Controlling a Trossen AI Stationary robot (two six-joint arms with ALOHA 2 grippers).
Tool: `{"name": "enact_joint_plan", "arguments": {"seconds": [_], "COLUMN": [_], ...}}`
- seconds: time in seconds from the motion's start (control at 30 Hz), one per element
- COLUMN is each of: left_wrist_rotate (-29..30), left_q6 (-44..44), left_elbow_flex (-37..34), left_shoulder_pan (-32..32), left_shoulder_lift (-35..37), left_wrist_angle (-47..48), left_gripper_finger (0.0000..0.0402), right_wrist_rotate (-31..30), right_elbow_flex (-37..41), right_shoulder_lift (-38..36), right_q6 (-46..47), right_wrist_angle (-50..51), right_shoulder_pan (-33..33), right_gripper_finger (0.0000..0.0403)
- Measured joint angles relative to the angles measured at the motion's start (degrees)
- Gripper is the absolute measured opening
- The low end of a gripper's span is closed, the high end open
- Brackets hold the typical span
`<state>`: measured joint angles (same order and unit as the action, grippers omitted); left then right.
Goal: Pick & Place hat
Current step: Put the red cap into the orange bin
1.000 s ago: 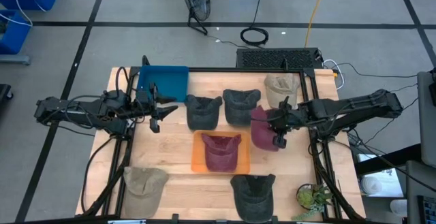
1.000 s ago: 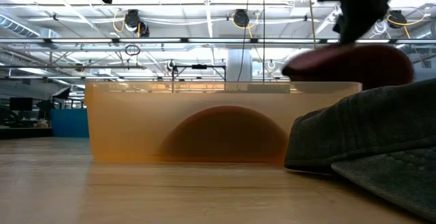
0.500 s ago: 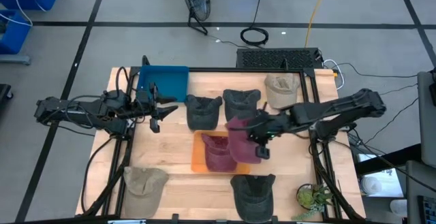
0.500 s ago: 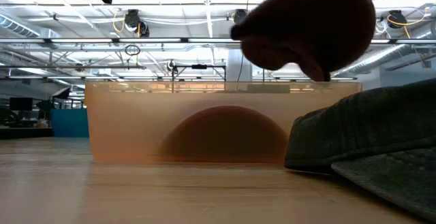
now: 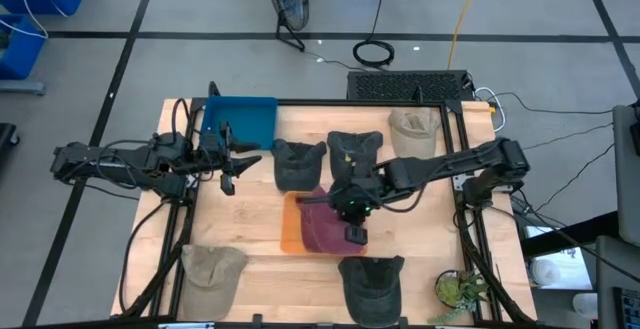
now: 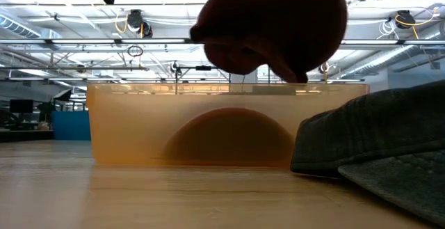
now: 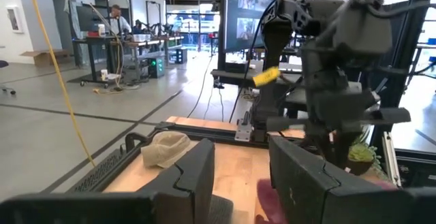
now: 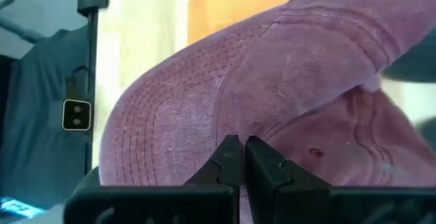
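Note:
My right gripper [image 5: 352, 207] is shut on a maroon hat [image 5: 328, 231] and hangs over the orange tray [image 5: 290, 224] in the middle of the table. In the low view the held hat [image 6: 271, 20] floats above the tray [image 6: 139, 124]. A second maroon hat [image 6: 229, 135] shows through the tray's wall, lying on its floor. In the right wrist view the hat [image 8: 272, 81] fills the picture below the shut gripper [image 8: 239, 157]. My left gripper [image 5: 236, 164] waits open beside the blue bin [image 5: 240, 119]. My right gripper pinches the maroon hat between its two fingers, where the stitched brim meets the crown [image 8: 235, 125]. The fingers point down from above. The hat is lifted clear and hangs below them, above the tray's rim [image 6: 229, 86].
Two dark grey hats [image 5: 298, 164] [image 5: 355, 154] and a beige hat [image 5: 413, 127] lie toward the far edge. A khaki hat [image 5: 212, 269], a dark grey hat [image 5: 372, 281] and a small plant [image 5: 460, 289] sit near the near edge.
My right gripper has carried the maroon hat from the table's right side toward the left, until it is over the orange tray. In the low view the hat has risen and moved across above the tray. The left arm has kept still.

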<state>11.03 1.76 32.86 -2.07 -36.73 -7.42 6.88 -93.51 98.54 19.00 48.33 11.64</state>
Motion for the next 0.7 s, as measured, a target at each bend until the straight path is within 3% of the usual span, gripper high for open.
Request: {"name": "enact_joint_plan", "arguments": {"seconds": [0.2, 0.7], "left_wrist_rotate": [0.00, 0.00], "left_q6": [-0.02, -0.04], "left_elbow_flex": [0.00, 0.00], "left_shoulder_pan": [0.00, 0.00], "left_shoulder_lift": [0.00, -0.02], "left_wrist_angle": [0.00, -0.02], "left_gripper_finger": [0.0143, 0.0143], "right_wrist_rotate": [3.77, 3.73], "right_elbow_flex": [-0.35, -0.27], "right_shoulder_lift": [4.09, 5.55], "right_q6": [-0.05, -3.91], "right_wrist_angle": [0.04, -7.90], "right_shoulder_pan": [-0.66, -4.71], "right_gripper_finger": [0.0000, 0.0008]}}
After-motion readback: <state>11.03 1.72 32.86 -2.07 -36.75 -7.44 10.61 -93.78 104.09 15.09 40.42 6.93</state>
